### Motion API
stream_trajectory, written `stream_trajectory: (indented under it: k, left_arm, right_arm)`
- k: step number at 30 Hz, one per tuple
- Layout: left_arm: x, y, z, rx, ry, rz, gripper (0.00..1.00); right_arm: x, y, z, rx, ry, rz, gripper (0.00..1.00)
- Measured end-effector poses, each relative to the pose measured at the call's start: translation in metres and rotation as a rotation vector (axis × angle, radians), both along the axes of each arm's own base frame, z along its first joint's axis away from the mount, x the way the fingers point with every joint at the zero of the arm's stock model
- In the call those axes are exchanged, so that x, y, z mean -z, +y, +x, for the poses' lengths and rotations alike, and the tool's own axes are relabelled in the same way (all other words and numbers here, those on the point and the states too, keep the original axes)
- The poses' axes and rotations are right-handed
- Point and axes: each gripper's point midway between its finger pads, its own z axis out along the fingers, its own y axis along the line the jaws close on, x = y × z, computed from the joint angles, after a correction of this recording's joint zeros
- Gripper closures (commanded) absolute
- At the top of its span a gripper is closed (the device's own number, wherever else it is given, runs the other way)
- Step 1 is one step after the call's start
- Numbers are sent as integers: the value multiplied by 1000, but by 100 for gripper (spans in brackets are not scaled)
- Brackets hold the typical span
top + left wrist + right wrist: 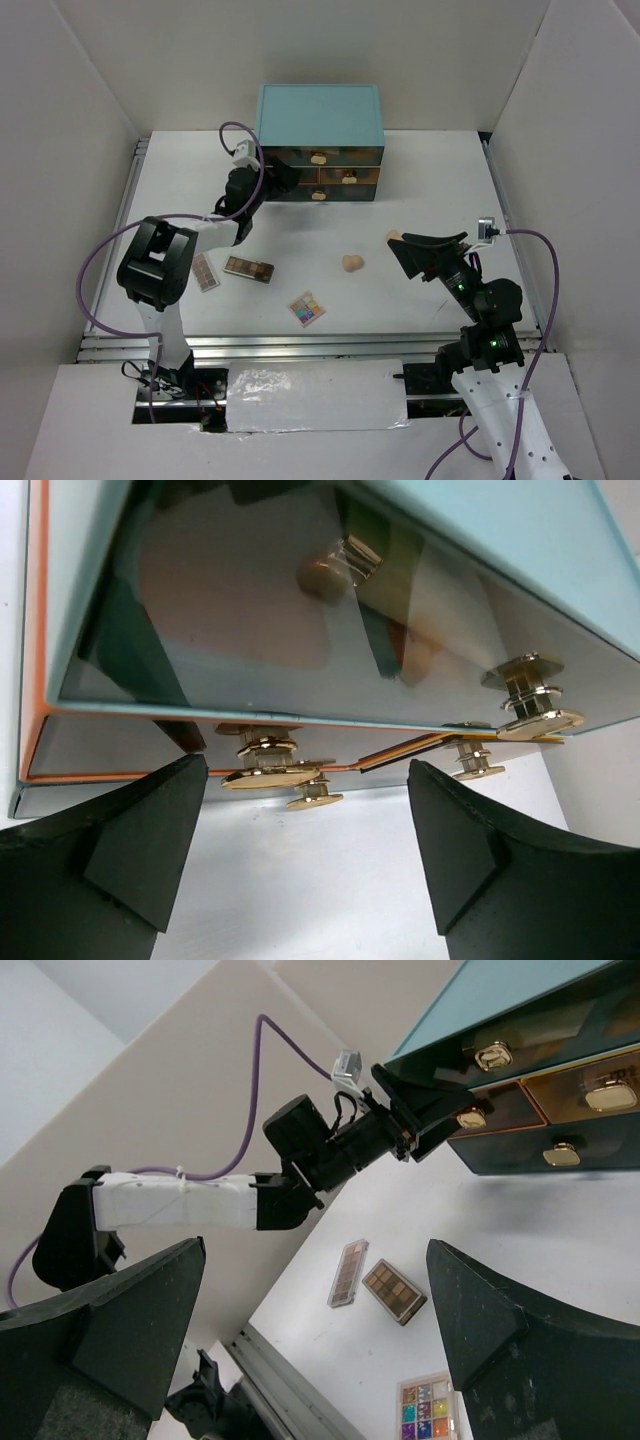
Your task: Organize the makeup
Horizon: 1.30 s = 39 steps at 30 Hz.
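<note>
My left gripper (287, 179) is open at the left end of the teal chest of drawers (320, 112), its jaws either side of a gold knob (268, 776) on a drawer front, not touching it. My right gripper (405, 256) is open and empty, held above the table at the right. On the table lie a slim eyeshadow palette (205, 271), a brown palette (249, 267) and a square multicolour palette (307, 309). One peach sponge (352, 263) lies mid-table; another (394, 236) peeks out beside my right gripper. The tube, stick and bottle are out of view.
White walls close in the table on the left, back and right. A metal rail (300, 345) runs along the near edge. The right wrist view shows the left arm (300, 1160) reaching to the chest (530, 1070), with the palettes (394, 1291) below.
</note>
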Motion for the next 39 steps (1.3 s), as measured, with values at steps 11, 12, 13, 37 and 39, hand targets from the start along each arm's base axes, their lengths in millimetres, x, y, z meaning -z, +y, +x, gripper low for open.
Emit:
stream_trajectory:
  k: [11, 12, 13, 37, 39]
  left_arm:
    - [10, -3, 11, 12, 50, 81, 21]
    - [13, -3, 11, 13, 55, 84, 25]
    - [15, -3, 11, 13, 59, 86, 27]
    - [27, -2, 13, 10, 74, 118, 100]
    - [27, -3, 13, 7, 76, 120, 100]
  right_arm:
    - [-3, -2, -3, 10, -20, -1, 1]
    - [-4, -2, -4, 11, -23, -1, 1]
    - [-4, -2, -4, 12, -24, -1, 1]
    - [-3, -8, -3, 46, -24, -4, 1]
    - [-2, -8, -4, 50, -25, -6, 1]
